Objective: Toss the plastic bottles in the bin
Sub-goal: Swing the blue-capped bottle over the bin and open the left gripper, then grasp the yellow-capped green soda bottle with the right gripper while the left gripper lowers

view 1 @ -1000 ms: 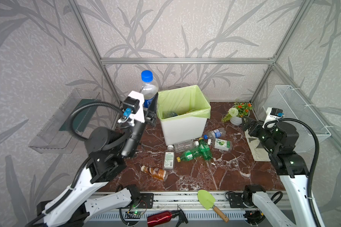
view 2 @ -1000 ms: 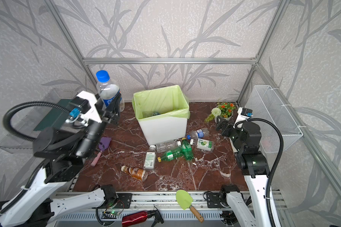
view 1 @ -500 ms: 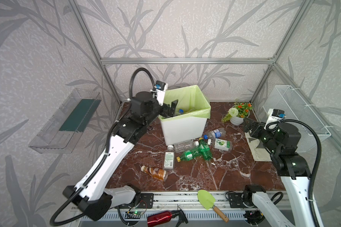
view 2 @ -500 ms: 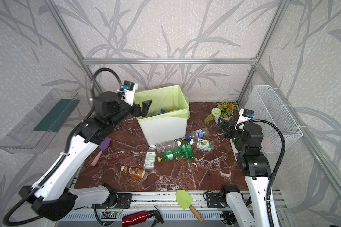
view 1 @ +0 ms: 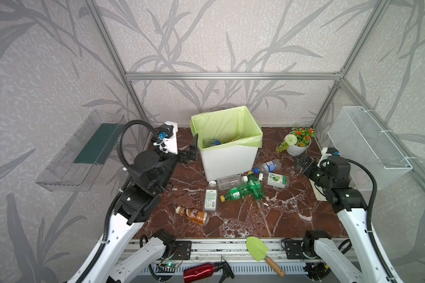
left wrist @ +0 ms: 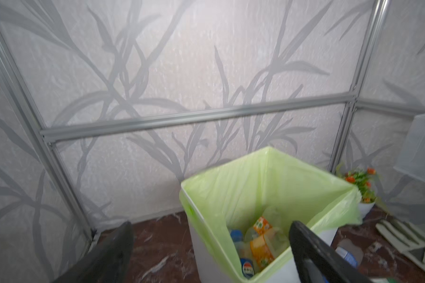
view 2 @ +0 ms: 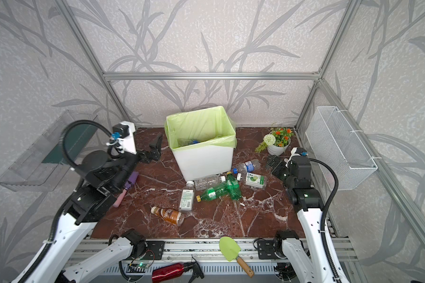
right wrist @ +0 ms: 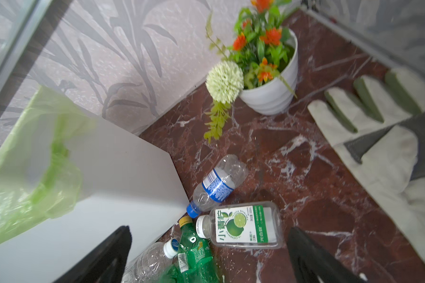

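We see a smooth white plastic bin (view 1: 227, 163) lined with a thin, glossy green bag (view 1: 221, 122). The bottles (view 1: 231, 180) look like clear, crinkled plastic. The tabletop (view 1: 243, 220) has a polished, veined stone finish. We note matt metal frame bars (view 1: 231, 75), a white wire-mesh basket (view 1: 368, 144) and a wooden trowel handle (view 1: 275, 266).
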Robot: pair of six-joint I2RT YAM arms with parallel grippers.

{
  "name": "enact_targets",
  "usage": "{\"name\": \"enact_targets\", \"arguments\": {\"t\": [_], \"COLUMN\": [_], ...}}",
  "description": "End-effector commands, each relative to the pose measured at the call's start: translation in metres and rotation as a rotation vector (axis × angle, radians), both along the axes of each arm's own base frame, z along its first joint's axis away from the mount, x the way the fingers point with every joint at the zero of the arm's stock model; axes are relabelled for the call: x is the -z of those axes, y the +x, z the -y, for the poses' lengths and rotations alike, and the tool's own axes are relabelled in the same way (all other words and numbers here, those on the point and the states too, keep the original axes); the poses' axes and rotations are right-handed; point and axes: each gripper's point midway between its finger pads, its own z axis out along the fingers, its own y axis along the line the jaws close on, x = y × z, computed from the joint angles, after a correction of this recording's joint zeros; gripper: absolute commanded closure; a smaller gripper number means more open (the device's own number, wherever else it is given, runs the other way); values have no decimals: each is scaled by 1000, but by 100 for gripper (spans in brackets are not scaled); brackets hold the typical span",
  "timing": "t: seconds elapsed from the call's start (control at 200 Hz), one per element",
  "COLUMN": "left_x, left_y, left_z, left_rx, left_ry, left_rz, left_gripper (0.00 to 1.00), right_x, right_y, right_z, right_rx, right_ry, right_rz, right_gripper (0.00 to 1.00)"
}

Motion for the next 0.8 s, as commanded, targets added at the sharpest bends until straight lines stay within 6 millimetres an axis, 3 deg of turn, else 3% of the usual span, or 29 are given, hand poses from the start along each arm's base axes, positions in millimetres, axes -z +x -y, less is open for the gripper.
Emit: {"name": "enact_targets", "arguments": {"t": [0.0,0.12,0.185,0.385,0.445,0.6,0.795], "left_x": [9,44,65,130,145,164,180], "left_y": [-13,-17,-18,-23,-24,-30,-30], "left_z": [-30,-50,-51,-14,-7,15,22], "left_rx": [-120,-223,-227,-59,-51,-39,-38], "left_ry": [-71,-73,-71,-35,-16,79,50], "left_rz": [23,-52,-108,-289,-316,-313,-335], "left_gripper": [1,1,1,4,5,5,4], "right_x": [30,57,68,101,108,130,155], "right_y": [9,16,22,30,29,21,13], "right_z": [-10,-26,-41,-79,-92,-134,-160], "right_rx": [70,66,36,-103,-173,-402,-553], "right_ry": [180,160,143,77,40,-99,-207], "right_rz": [-69,-143,-171,-246,-260,-313,-383], "right_gripper": [1,1,1,0,6,9,15]}}
